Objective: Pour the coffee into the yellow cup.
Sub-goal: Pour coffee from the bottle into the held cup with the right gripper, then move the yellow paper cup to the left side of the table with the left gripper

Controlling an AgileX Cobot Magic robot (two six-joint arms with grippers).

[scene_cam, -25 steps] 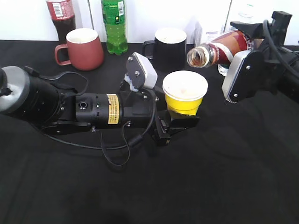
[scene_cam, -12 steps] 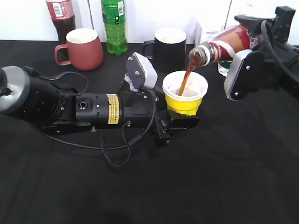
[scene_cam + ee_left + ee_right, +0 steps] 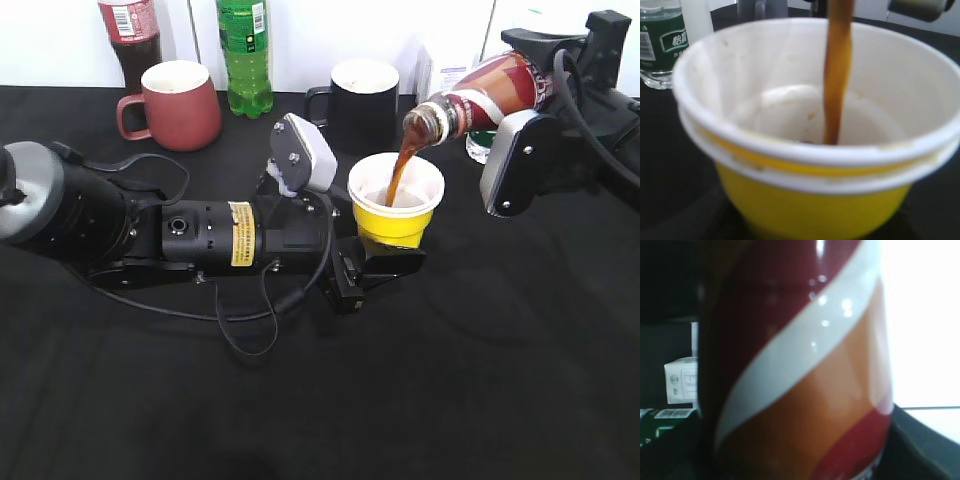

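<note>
The yellow cup (image 3: 396, 205) stands mid-table, held at its base by my left gripper (image 3: 385, 258), which is shut on it. It fills the left wrist view (image 3: 815, 200). My right gripper (image 3: 545, 85) is shut on the coffee bottle (image 3: 485, 95), tilted mouth-down to the left above the cup. A brown stream of coffee (image 3: 396, 175) runs from the bottle mouth into the cup; it also shows in the left wrist view (image 3: 837, 75). The bottle's red-orange-white label (image 3: 805, 390) fills the right wrist view.
A dark-red mug (image 3: 180, 103), a black mug (image 3: 360, 100), a cola bottle (image 3: 130, 35) and a green bottle (image 3: 245, 50) stand along the back. A green-labelled water bottle (image 3: 660, 42) stands behind the cup. The table has a black cloth (image 3: 450, 380).
The bottle has tipped further down, and coffee now streams into the cup, where a second ago nothing flowed. The left arm and cup have not moved.
</note>
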